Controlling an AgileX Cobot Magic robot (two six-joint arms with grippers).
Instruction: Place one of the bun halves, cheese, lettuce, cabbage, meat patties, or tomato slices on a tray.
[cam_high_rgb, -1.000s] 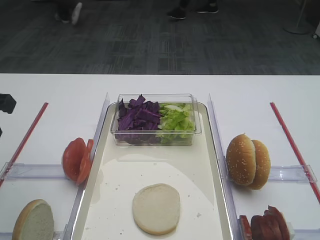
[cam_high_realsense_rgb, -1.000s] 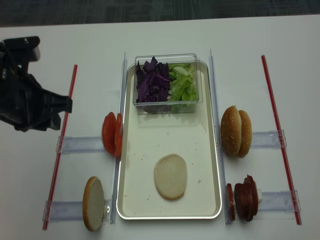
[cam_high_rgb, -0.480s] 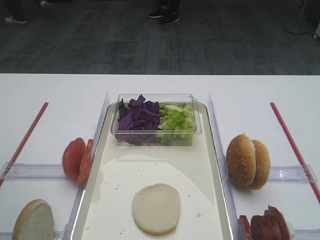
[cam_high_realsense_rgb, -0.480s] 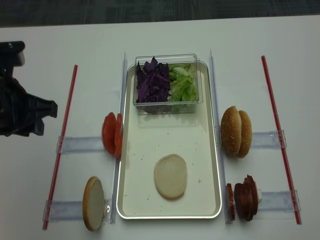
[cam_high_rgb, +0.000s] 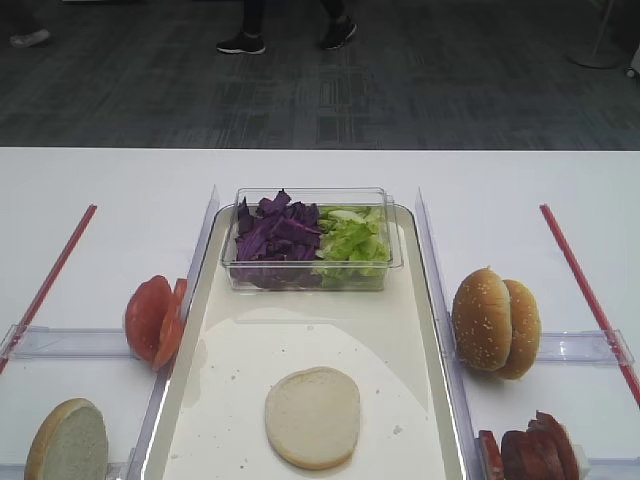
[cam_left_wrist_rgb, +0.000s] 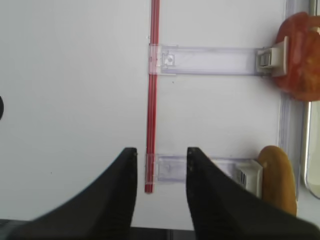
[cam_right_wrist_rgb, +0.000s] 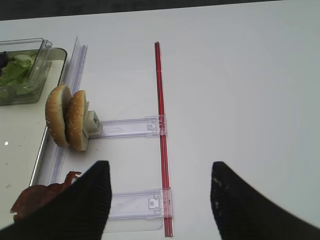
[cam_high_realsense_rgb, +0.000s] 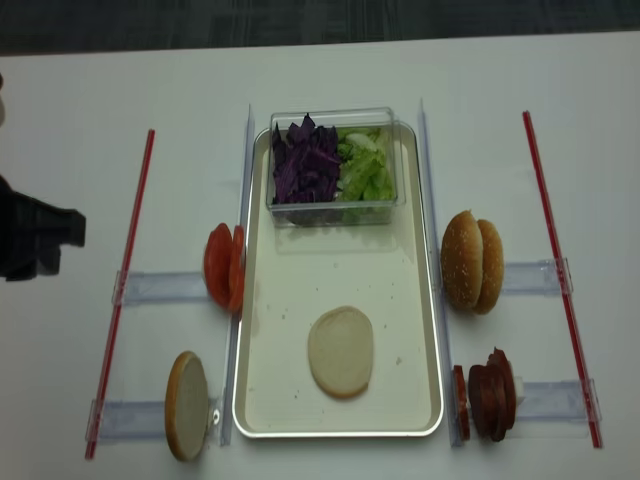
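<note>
One pale flat round bun half (cam_high_realsense_rgb: 340, 351) lies flat on large cream-white rectangular tray (cam_high_realsense_rgb: 290, 405), near its front end. Second bun half (cam_high_realsense_rgb: 186, 405) stands on edge in clear plastic holder left of tray. Clear plastic tub (cam_high_realsense_rgb: 334, 206) at tray's far end: dark purple chopped cabbage (cam_high_realsense_rgb: 306, 171) left, light green lettuce (cam_high_realsense_rgb: 365, 172) right. Red-orange tomato slices (cam_high_realsense_rgb: 224, 267) upright left of tray. Dark reddish-brown meat patties (cam_high_realsense_rgb: 488, 394) upright right of tray, golden sesame buns (cam_high_realsense_rgb: 474, 261) beyond them. Left gripper (cam_left_wrist_rgb: 161, 172) over white table near thin red strip (cam_left_wrist_rgb: 151, 95), fingers apart, nothing between. Right gripper (cam_right_wrist_rgb: 159, 187) fingers wide apart, holding nothing.
</note>
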